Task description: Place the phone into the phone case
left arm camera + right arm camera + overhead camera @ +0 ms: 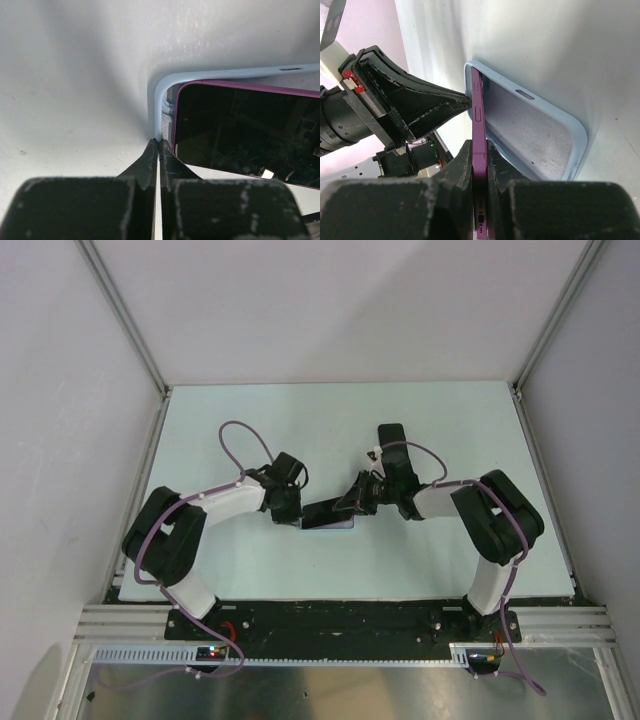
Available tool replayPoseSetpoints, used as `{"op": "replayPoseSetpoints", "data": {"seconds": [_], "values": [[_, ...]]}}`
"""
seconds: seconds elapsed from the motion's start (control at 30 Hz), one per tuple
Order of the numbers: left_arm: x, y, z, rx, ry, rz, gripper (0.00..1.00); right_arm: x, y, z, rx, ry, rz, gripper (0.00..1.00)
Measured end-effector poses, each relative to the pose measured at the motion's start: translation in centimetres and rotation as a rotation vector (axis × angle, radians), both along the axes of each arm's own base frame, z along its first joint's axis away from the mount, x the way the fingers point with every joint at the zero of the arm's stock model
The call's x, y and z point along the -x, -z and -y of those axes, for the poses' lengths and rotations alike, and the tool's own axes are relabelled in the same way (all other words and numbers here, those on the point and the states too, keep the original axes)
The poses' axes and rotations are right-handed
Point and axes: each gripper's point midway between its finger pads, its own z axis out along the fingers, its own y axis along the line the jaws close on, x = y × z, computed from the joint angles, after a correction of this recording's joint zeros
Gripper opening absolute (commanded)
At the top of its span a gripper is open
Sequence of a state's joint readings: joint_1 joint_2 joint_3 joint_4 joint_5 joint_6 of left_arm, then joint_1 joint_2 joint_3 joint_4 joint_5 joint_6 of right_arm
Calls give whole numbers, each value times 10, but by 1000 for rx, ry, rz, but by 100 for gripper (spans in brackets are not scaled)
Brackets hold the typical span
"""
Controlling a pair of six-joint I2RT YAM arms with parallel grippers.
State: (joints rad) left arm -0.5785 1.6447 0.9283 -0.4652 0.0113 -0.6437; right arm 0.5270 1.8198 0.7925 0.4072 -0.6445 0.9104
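A pale blue phone case (540,135) lies open side up on the table. My left gripper (159,146) is shut on the case's rim (165,85) at one short end; it also shows in the right wrist view (435,107). My right gripper (479,152) is shut on a purple phone (479,115), gripping its faces near the port end. The phone is tilted: its far end sits in the case by the left gripper and its near end is raised. The phone's dark screen (240,130) faces up. From above, both grippers (293,515) (352,505) meet at the phone (325,513).
The pale green table top (420,430) is fenced by white walls and metal frame posts (130,320). A black base rail (340,618) runs along the near edge. A purple cable (235,435) loops over the left arm.
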Motion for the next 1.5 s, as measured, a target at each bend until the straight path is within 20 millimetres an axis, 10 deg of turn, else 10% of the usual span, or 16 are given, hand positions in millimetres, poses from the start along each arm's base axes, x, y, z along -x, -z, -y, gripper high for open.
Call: {"op": "replayPoseSetpoints", "data": {"seconds": [0.4, 1.17, 1.5], "values": [[0, 0, 1, -4, 12, 2, 1, -3, 2, -6, 9, -13, -35, 0], [-8, -11, -5, -43, 53, 48, 49, -5, 5, -6, 22, -28, -24, 0], [-47, -62, 14, 92, 29, 226, 17, -5, 4, -8, 28, -31, -18, 0]]}}
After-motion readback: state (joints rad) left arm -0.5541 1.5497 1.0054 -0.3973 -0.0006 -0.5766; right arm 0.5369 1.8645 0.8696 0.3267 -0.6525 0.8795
